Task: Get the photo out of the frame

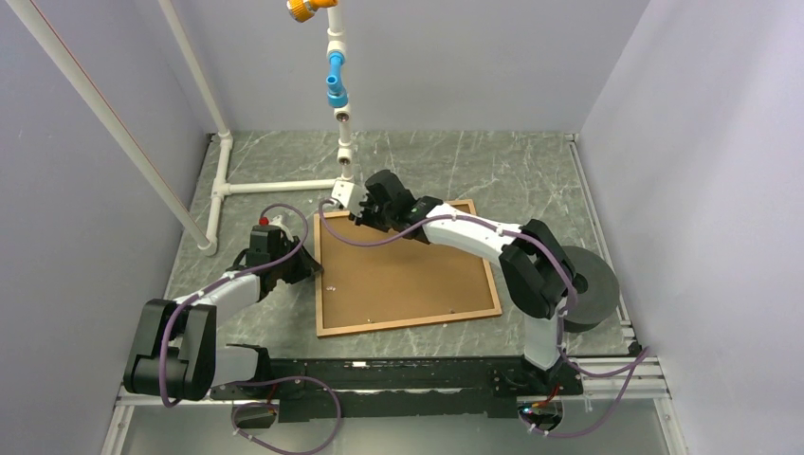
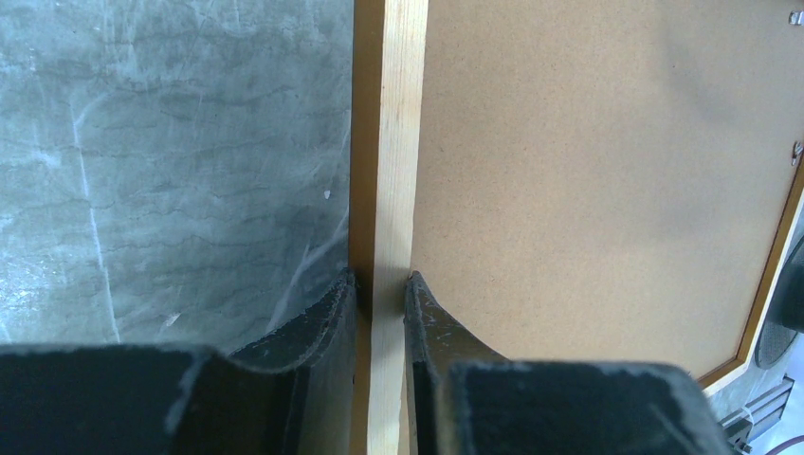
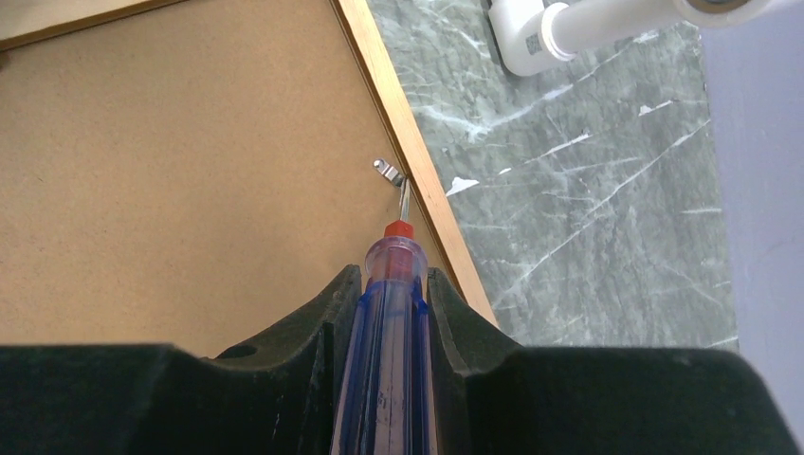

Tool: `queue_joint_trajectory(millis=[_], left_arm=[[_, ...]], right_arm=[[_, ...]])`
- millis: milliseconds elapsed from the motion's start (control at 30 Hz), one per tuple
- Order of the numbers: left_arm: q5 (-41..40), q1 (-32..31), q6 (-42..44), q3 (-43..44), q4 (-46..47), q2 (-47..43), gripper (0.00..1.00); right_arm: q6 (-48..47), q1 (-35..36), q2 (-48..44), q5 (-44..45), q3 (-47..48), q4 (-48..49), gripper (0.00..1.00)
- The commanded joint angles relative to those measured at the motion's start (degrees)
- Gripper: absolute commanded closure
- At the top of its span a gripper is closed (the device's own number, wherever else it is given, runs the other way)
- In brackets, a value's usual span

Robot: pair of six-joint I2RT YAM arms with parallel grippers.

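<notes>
The frame (image 1: 408,325) lies face down on the table, its plain brown backing board (image 1: 403,275) facing up. The photo is hidden beneath that board. My left gripper (image 1: 308,268) is shut on the frame's left rail (image 2: 393,142); in its wrist view the left gripper (image 2: 381,280) has one finger on each side of the pale wood. My right gripper (image 1: 358,216) hovers over the far left corner. There the right gripper (image 3: 393,275) is shut on a clear blue screwdriver (image 3: 389,322), whose thin tip touches a small metal clip (image 3: 387,170) beside the frame's rail (image 3: 417,161).
A white pipe structure (image 1: 275,187) stands on the table just behind the frame's far left corner, with a pipe elbow (image 3: 531,38) close to the screwdriver. A grey roll (image 1: 593,284) sits at the right. More clips (image 2: 796,152) line the board's near side. Walls close in on three sides.
</notes>
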Motion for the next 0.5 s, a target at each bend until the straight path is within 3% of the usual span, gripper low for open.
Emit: queue_joint_trajectory(millis=[0, 467], left_arm=[[-0.8, -0.1, 1.0, -1.0, -1.6, 1.0, 1.00], [-0.6, -0.1, 1.0, -1.0, -1.4, 1.2, 1.00]], right_arm=[[0.0, -1.4, -1.5, 1.9, -1.8, -6.5, 1.00], [0.1, -1.1, -1.0, -4.9, 0.3, -7.9, 1.00]])
